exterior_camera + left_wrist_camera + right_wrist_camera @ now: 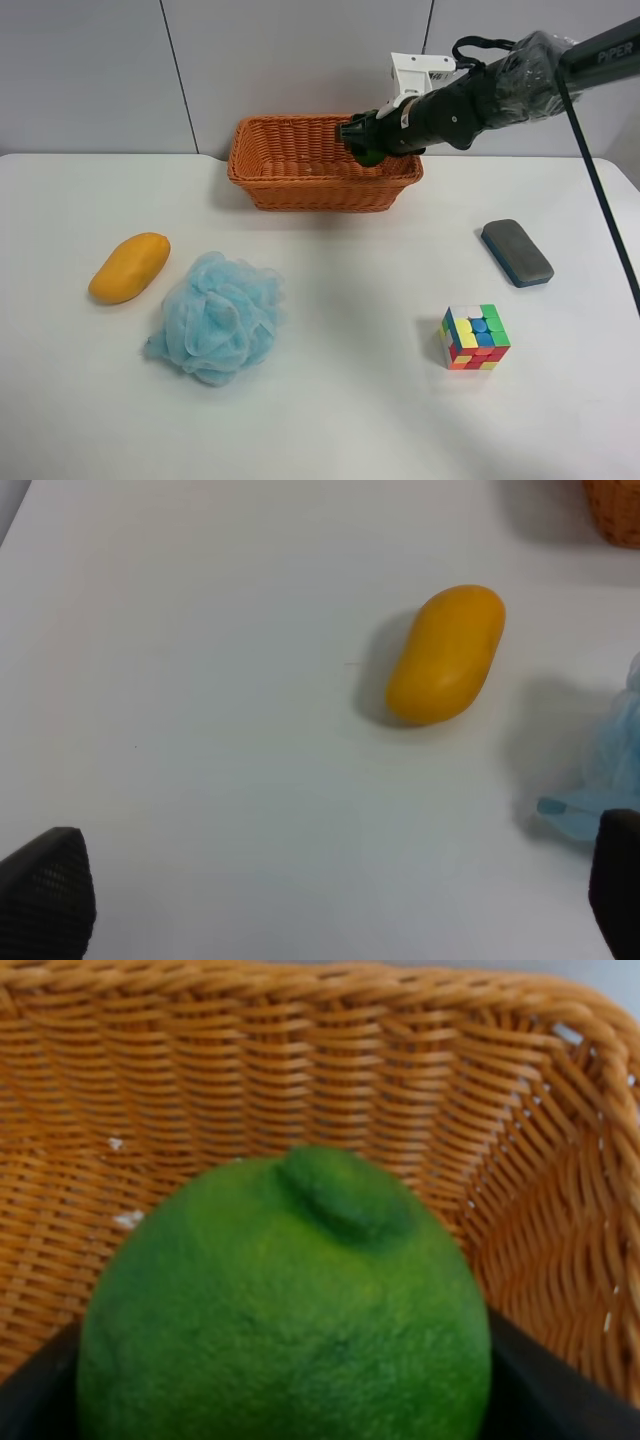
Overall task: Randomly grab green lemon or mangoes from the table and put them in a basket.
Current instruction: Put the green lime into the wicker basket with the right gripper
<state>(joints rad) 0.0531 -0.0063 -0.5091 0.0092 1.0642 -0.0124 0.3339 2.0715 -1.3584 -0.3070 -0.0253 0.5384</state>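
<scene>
The arm at the exterior high view's right is my right arm. Its gripper (pixel 366 143) is shut on the green lemon (pixel 371 154) and holds it over the right part of the wicker basket (pixel 290 180). In the right wrist view the lemon (pixel 285 1305) fills the frame between the dark fingers, with the basket's woven wall (pixel 200 1080) just behind it. The yellow-orange mango (pixel 129 267) lies on the white table (pixel 350 400) at the left. The left wrist view shows the mango (pixel 445 655) ahead of my open, empty left gripper (pixel 330 890). The left arm is out of the exterior high view.
A fluffy light blue bath pouf (pixel 215 316) lies right beside the mango; its edge shows in the left wrist view (pixel 605 770). A multicoloured puzzle cube (pixel 474 337) and a dark grey-blue eraser-like block (pixel 516 252) lie at the right. A black cable (pixel 595 170) hangs from the right arm.
</scene>
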